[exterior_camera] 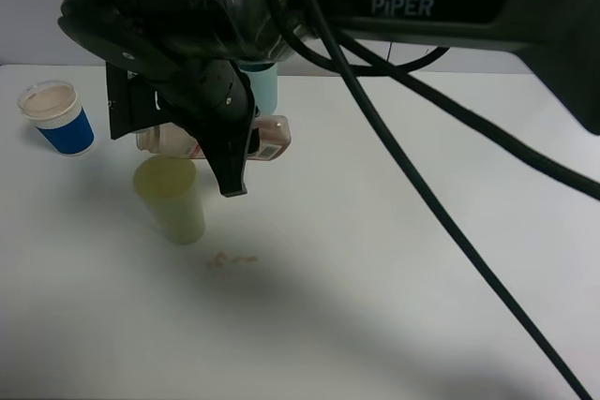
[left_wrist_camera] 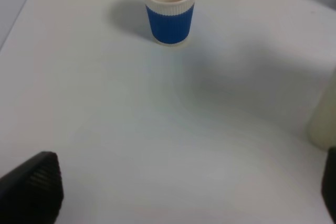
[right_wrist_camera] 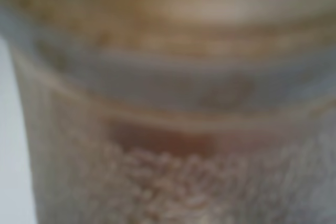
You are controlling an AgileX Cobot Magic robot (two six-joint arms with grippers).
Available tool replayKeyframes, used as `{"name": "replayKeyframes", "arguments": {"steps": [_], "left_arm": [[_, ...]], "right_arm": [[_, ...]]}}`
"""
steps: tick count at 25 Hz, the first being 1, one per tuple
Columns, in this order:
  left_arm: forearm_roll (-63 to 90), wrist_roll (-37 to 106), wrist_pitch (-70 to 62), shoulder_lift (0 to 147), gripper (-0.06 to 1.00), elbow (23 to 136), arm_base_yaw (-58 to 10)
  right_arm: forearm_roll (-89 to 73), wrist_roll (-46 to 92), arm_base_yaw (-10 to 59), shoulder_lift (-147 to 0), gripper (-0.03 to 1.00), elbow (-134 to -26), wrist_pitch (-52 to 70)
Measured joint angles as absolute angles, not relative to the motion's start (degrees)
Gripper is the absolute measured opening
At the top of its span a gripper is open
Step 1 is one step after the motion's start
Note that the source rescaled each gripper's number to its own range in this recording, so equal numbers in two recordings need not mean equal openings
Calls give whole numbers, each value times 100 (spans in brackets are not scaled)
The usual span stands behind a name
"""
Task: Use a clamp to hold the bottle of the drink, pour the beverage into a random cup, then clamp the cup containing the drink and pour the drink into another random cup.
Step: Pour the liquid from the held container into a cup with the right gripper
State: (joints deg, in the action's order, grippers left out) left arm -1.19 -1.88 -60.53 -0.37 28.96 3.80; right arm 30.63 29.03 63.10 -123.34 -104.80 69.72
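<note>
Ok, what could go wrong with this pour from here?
The bottle lies nearly sideways in the right claw, its mouth near the edge of the yellow-green tumbler, so drink may miss; drops lie on the table. The claw's lower finger hangs beside the tumbler and could knock it.

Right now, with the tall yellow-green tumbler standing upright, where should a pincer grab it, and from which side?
Probably the pale yellow-green tumbler is best gripped around mid-wall, coming in level from the left arm's side. It stands upright and widens toward its open rim, so a side grip should keep it from sliding down, and the tipped drink bottle hangs over the top.
</note>
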Motion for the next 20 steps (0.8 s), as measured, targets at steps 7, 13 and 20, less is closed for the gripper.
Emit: {"name": "replayKeyframes", "arguments": {"steps": [7, 13, 20], "left_arm": [[-119, -188, -6053, -37, 100, 2896, 380], [-119, -188, -6053, -37, 100, 2896, 380], [-119, -188, -6053, -37, 100, 2896, 380]], "right_arm": [[3254, 2886, 6310, -12294, 1, -10480, 6972], [3394, 2886, 6310, -12294, 1, -10480, 6972], [3558, 2886, 6310, -12294, 1, -10480, 6972]]}}
